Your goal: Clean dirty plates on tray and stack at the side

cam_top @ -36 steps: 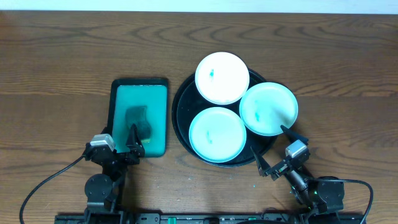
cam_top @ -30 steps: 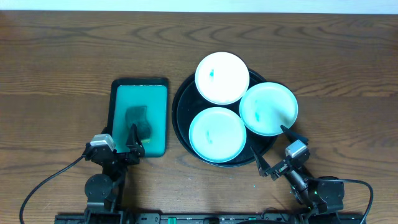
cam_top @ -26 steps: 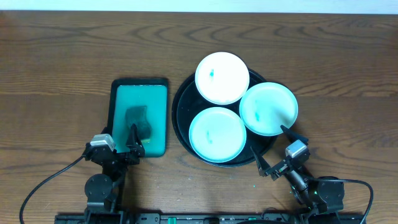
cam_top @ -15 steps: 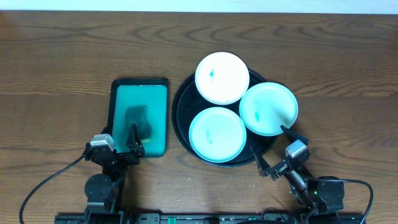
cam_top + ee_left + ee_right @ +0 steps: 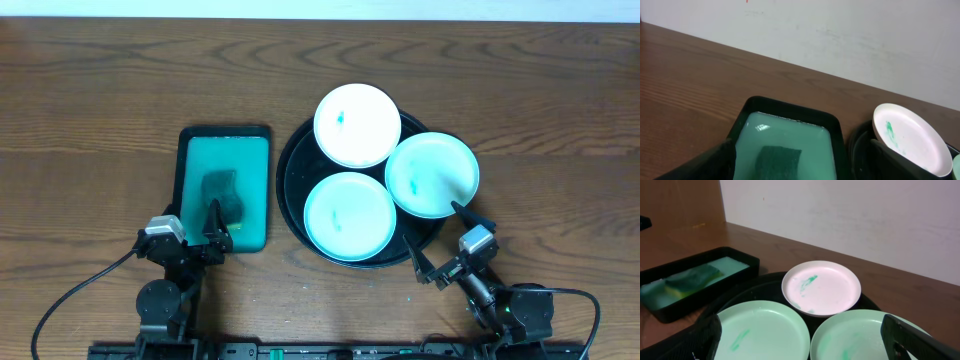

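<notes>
Three round plates lie on the round black tray (image 5: 293,190): a white plate (image 5: 357,125) at the back with a teal smear, a pale teal plate (image 5: 350,216) at the front left and a pale teal plate (image 5: 431,175) at the right. All three show in the right wrist view: white plate (image 5: 821,287), front-left plate (image 5: 762,334), right plate (image 5: 860,337). My right gripper (image 5: 441,243) is open and empty at the tray's near right rim. My left gripper (image 5: 190,232) is open and empty at the near end of the teal tray.
A rectangular teal tray with a black edge (image 5: 223,133) lies left of the black tray and holds a dark green sponge (image 5: 222,192), also seen in the left wrist view (image 5: 777,159). A white wall runs behind the table's far edge.
</notes>
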`<state>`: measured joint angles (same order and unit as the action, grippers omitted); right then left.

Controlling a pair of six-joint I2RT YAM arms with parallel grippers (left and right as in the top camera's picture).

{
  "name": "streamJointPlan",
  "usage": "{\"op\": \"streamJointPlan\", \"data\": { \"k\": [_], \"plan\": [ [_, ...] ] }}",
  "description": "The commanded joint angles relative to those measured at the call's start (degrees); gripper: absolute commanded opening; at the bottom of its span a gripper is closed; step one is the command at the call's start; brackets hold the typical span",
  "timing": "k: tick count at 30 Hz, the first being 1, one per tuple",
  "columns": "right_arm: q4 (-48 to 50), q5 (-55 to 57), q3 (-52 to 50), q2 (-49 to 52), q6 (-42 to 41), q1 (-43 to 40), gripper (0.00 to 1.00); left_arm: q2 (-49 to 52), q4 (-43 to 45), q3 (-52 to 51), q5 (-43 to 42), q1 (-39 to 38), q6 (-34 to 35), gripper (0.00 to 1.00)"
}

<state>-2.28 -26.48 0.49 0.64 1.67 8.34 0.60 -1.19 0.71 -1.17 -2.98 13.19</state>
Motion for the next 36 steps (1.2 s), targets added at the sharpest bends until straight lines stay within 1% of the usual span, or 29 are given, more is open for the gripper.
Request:
{"op": "streamJointPlan", "data": {
  "k": [1, 7, 12, 16, 18, 23, 26, 28, 32, 34, 35, 36],
  "plan": [
    [-0.1, 0.1, -0.2, -0.3, -0.8, -0.4, 0.99, -0.3, -2.9, -0.5, 0.7, 0.3, -0.9, 0.83],
    [1.3, 1.7, -0.2, -0.3, -0.8, -0.4, 0.99, -0.3, -2.9, -0.5, 0.7, 0.3, -0.9, 0.83],
    [3.0, 1.7, -0.2, -0.3, -0.8, -0.4, 0.99, -0.3, 0.1, -0.5, 0.3, 0.3, -0.9, 0.83],
    [6.9, 2.1, -0.2, -0.3, -0.8, -0.4, 0.99, -0.3, -2.6, -0.5, 0.0, 0.3, 3.2, 0.83],
    [9.4, 2.0, -0.2, -0.3, -0.9, -0.4, 0.99, -0.3, -2.0, -0.5, -3.2, 0.3, 5.1, 0.83],
    [12.4, 1.4, -0.2, -0.3, -9.2, -0.4, 0.99, -0.3, 3.6, -0.4, -15.1, 0.3, 5.1, 0.83],
    [12.7, -0.8, 0.4, -0.3, -9.8, -0.4, 0.99, -0.3, 3.2, 1.2, -16.3, 0.3, 5.1, 0.83],
    [11.9, -1.3, 2.0, 0.0, -9.8, -0.4, 0.99, 0.1, 1.6, 2.9, -15.9, 0.3, 5.1, 0.83],
    [7.1, -1.2, 9.6, 4.0, -9.0, -0.4, 0.99, 5.1, -8.0, 10.8, -13.3, 0.3, 5.1, 0.83],
    [3.2, -1.3, 16.3, 9.6, -7.9, -0.4, 0.99, 11.3, -14.3, 17.5, -12.7, 0.3, 5.1, 0.83],
    [-0.3, -1.6, 21.9, 14.9, -7.5, -0.4, 0.99, 15.4, -17.5, 21.6, -12.8, 0.3, 5.1, 0.83],
    [-4.0, -3.0, 27.1, 19.8, -6.5, -0.4, 0.99, 21.3, -22.6, 27.6, -12.8, 0.3, 5.1, 0.83]
  ]
}}
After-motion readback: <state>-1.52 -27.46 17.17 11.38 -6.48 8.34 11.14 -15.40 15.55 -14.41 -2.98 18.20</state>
